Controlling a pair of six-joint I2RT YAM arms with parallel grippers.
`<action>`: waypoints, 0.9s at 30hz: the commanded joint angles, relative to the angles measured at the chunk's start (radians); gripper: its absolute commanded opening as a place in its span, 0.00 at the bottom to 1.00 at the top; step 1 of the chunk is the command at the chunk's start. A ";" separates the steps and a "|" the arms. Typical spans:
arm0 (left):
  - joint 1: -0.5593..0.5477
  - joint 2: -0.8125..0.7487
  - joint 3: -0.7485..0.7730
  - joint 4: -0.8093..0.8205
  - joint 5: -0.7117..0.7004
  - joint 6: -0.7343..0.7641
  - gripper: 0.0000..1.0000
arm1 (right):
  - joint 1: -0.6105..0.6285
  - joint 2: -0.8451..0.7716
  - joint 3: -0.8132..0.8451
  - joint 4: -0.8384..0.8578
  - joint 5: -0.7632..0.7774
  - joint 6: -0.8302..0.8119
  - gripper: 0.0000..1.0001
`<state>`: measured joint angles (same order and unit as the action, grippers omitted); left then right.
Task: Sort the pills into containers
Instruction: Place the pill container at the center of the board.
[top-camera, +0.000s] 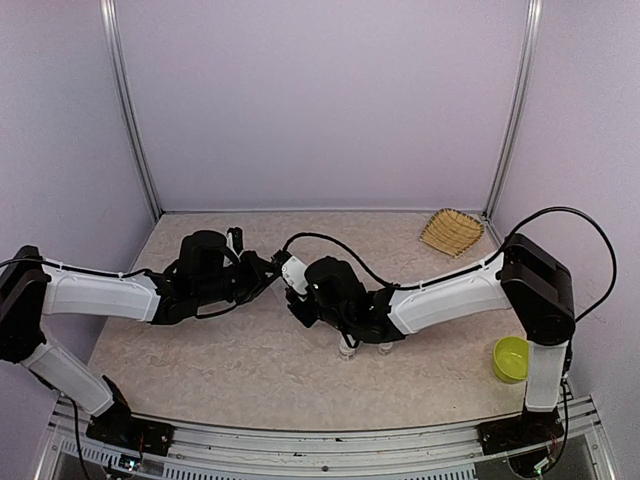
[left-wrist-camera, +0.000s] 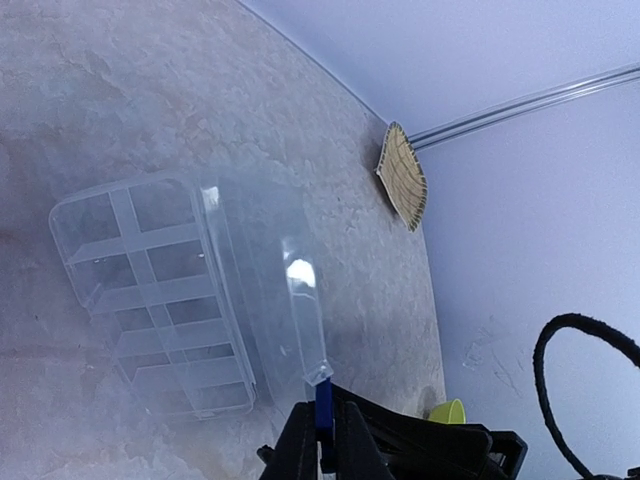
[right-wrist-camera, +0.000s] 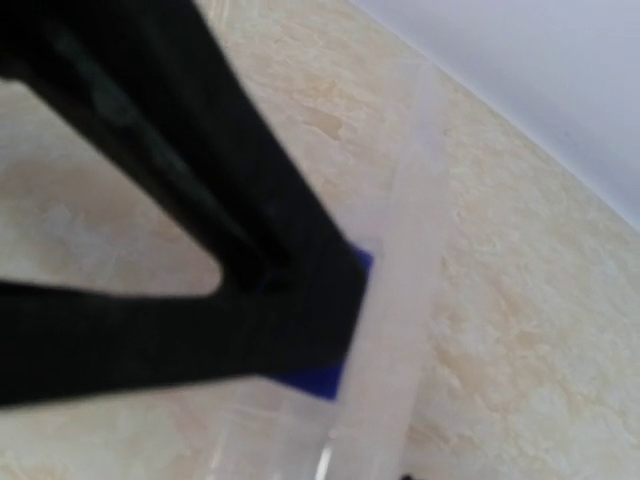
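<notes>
**Left gripper (left-wrist-camera: 322, 425) pinches the container lid**

Left wrist: its fingers are closed tight on the free edge of the clear lid (left-wrist-camera: 270, 270). The lid is swung open from the container (left-wrist-camera: 150, 300), which hangs above the table (left-wrist-camera: 120, 80).

Right wrist: the right gripper (right-wrist-camera: 335, 340) narrows to a blue pad (right-wrist-camera: 325, 380) against that lid's edge. It is too blurred to tell whether it grips.

Top: both grippers meet mid-table. The straw basket (top-camera: 450, 231) is far right and the green bowl (top-camera: 511, 358) near right.
</notes>
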<state>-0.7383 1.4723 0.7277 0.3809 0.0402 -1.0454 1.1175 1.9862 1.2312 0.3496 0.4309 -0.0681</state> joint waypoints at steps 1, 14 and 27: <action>-0.006 -0.012 -0.014 0.013 0.000 0.000 0.11 | 0.022 0.017 -0.013 0.074 0.051 -0.037 0.34; 0.004 -0.043 -0.043 0.017 -0.004 0.000 0.35 | 0.029 0.026 -0.008 0.059 0.075 -0.024 0.22; 0.083 -0.116 -0.153 -0.016 -0.021 0.085 0.60 | -0.139 -0.087 0.052 -0.274 -0.338 0.231 0.50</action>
<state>-0.6815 1.3670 0.6193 0.3733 0.0341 -1.0096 1.0309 1.9614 1.2385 0.2047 0.2512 0.0635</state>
